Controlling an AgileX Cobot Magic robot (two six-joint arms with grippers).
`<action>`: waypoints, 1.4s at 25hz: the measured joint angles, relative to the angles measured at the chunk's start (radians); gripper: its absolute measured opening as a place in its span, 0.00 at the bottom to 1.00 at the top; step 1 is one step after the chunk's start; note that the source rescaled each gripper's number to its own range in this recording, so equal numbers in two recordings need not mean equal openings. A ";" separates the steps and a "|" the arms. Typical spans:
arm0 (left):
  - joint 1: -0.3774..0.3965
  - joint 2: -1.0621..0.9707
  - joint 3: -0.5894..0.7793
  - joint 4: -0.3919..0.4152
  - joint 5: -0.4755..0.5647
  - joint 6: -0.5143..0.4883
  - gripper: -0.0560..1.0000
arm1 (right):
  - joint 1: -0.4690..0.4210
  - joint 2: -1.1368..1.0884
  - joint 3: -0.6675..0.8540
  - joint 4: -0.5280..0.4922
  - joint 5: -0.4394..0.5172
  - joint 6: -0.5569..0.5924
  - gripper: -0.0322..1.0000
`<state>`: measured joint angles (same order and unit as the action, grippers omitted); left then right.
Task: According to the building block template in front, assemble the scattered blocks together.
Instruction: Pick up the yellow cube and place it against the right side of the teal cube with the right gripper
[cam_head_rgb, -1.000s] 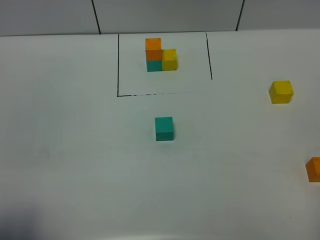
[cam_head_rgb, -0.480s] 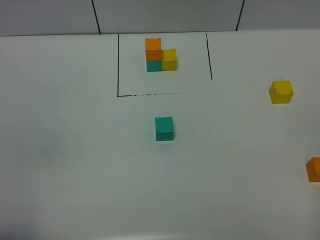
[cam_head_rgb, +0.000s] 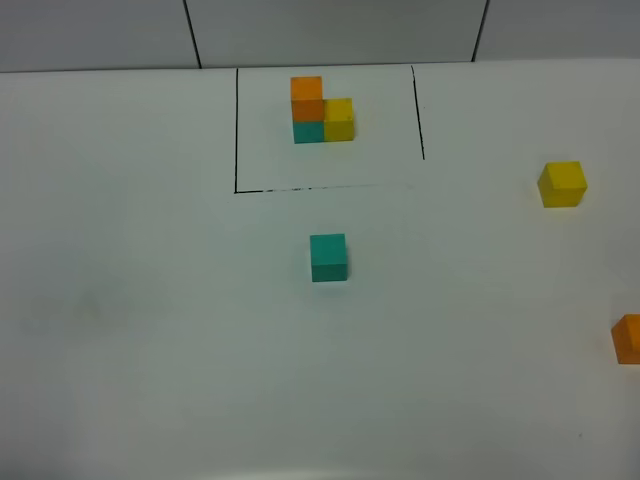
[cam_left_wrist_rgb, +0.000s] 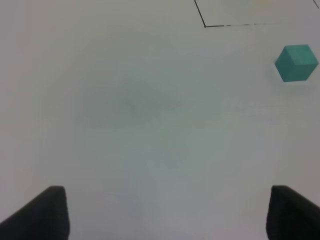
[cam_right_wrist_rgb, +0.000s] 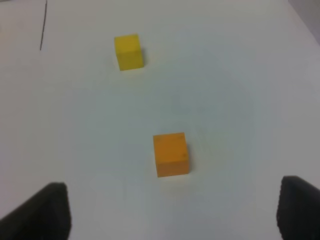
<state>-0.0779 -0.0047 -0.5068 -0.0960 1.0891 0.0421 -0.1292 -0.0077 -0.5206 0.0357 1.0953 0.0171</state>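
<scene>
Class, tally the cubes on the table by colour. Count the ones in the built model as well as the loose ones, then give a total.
Teal: 2, the loose teal cube and the template's teal cube.
Yellow: 2, the loose yellow cube and the template's yellow cube.
Orange: 2, the loose orange cube and the template's orange cube.
Total: 6 cubes.

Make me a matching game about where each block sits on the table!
Things: 1 loose teal block; 2 loose yellow block; 3 loose orange block; 4 built stack of three blocks.
Places: A inside the black outline; B cut off at the high view's right edge; C middle of the table, just outside the outline's near side; D right of the outline, fully in view.
Pairs: 1-C; 2-D; 3-B; 4-A.
</scene>
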 joint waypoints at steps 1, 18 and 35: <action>0.000 0.000 0.000 0.000 0.000 0.000 0.84 | 0.000 0.000 0.000 0.000 0.000 0.000 0.70; 0.000 0.001 0.000 0.000 0.000 0.000 0.84 | 0.000 0.000 0.000 0.003 0.000 0.000 0.70; 0.069 0.001 0.000 0.001 0.000 0.000 0.84 | 0.000 0.000 0.000 0.003 -0.001 0.000 0.70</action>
<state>-0.0091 -0.0037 -0.5068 -0.0948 1.0891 0.0421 -0.1292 -0.0077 -0.5206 0.0390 1.0945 0.0171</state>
